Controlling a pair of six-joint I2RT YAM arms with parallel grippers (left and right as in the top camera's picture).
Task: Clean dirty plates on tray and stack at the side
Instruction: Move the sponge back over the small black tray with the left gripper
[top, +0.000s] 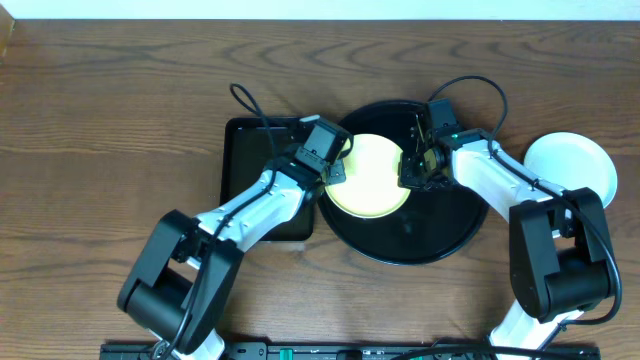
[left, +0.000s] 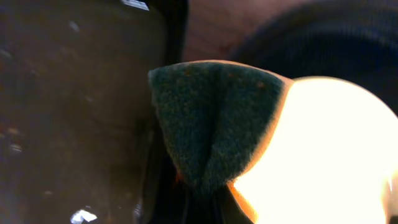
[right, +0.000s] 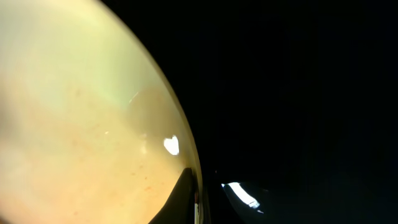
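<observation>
The pale yellow plate (top: 370, 180) lies on the left part of the round black tray (top: 440, 222). My left gripper (top: 338, 168) is shut on a dark green sponge (left: 214, 124) and presses it on the plate's left rim. In the left wrist view the jaws (left: 205, 190) pinch the sponge against the bright plate (left: 329, 155). My right gripper (top: 408, 168) is shut on the plate's right rim. In the right wrist view, one finger (right: 198, 199) lies over the plate (right: 81, 124), which shows faint reddish specks. A pale plate (top: 570, 165) sits on the table at the far right.
A rectangular black tray (top: 262, 215) stands just left of the round tray, under my left arm, and it also shows in the left wrist view (left: 74, 112). The table is brown wood (top: 100, 120). Arm cables loop above both trays.
</observation>
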